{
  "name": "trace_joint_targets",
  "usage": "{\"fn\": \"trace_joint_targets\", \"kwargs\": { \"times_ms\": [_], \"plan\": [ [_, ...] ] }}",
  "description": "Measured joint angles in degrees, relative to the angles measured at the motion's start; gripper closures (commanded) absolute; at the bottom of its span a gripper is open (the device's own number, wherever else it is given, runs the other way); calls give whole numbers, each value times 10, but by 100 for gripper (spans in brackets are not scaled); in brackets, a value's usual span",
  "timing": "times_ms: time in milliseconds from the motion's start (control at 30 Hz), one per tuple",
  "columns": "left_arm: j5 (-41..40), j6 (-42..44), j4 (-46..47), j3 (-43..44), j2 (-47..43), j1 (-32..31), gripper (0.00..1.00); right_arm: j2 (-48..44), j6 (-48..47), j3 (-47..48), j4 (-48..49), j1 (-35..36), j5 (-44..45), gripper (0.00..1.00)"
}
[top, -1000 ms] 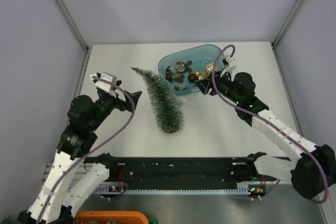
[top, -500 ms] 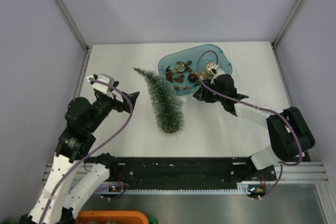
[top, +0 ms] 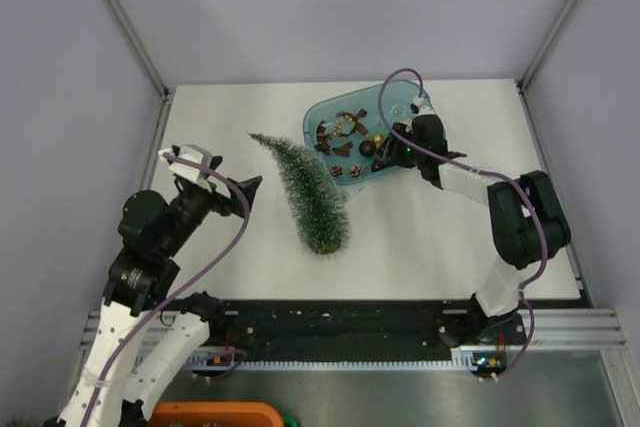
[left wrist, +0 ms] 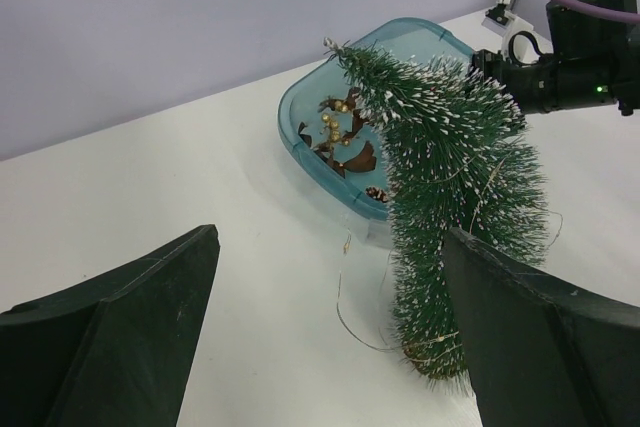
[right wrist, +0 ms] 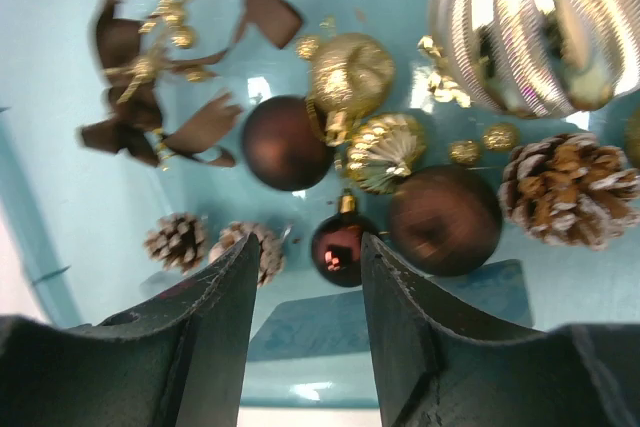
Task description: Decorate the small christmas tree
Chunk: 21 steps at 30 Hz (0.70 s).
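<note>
The small christmas tree point(top: 312, 193) stands tilted mid-table, its tip leaning toward the back left; in the left wrist view the tree point(left wrist: 450, 177) rises just inside the right finger. My left gripper point(top: 240, 187) is open and empty, a short way left of the tree, with bare table between its fingers point(left wrist: 120, 337). My right gripper point(top: 393, 152) hangs over the blue tray point(top: 420, 107), its jaws partly open. A small glossy brown ball point(right wrist: 340, 247) lies on the tray floor just beyond the gap between the right fingertips point(right wrist: 225, 277), not gripped.
The tray floor point(right wrist: 80, 197) holds a big gold striped ball point(right wrist: 520, 27), two matte brown balls point(right wrist: 285, 142), pinecones point(right wrist: 570, 187), brown ribbon bows point(right wrist: 150, 77) and small gold pieces. A thin wire point(left wrist: 360, 317) trails on the table by the tree's base. Enclosure walls ring the table.
My right arm folded back and its gripper swung down over the right part of the tray. The left arm drew back slightly. The tree stayed put.
</note>
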Motion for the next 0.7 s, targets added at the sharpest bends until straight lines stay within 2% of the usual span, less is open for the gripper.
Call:
{"fn": "trace_joint_targets", "kwargs": {
  "times_ms": [467,700],
  "plan": [
    [6,1,-1,-9,-10,4,1,16,-24,67,-54,-59,67,56],
    [8,12,-1,-12,-10,4,1,-78,-16,29,-86,-58,83,56]
  ]
}}
